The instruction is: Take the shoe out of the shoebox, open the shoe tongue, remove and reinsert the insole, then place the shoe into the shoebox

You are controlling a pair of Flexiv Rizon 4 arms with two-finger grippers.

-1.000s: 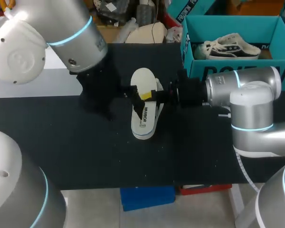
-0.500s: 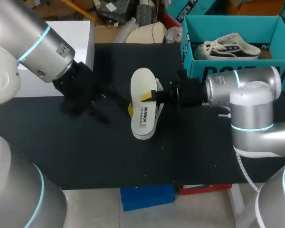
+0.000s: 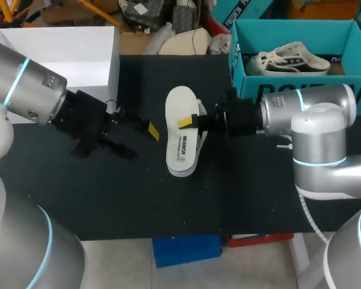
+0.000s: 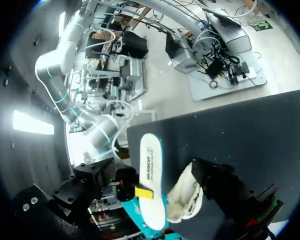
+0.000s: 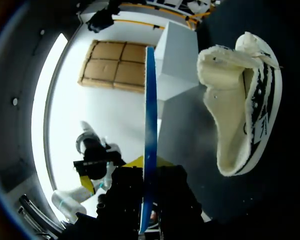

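A white insole (image 3: 182, 132) is held flat above the black table (image 3: 108, 198), with my right gripper (image 3: 191, 123) shut on its edge from the right. In the head view the shoe (image 3: 202, 136) shows only as a sliver under the insole. The right wrist view has the insole (image 5: 150, 100) edge-on between the fingers of my right gripper (image 5: 150, 172), and the cream, black-striped shoe (image 5: 240, 115) stands upright beside it. My left gripper (image 3: 142, 142) stands open and empty, left of the insole. Ahead of it are the insole (image 4: 152, 185) and the shoe (image 4: 187, 197).
The teal shoebox (image 3: 301, 81) stands at the back right with a second shoe (image 3: 292, 60) inside. A white box (image 3: 66, 54) sits at the table's back left.
My left arm has drawn back to the left, away from the insole, with its gripper open. The right arm and the insole have stayed put.
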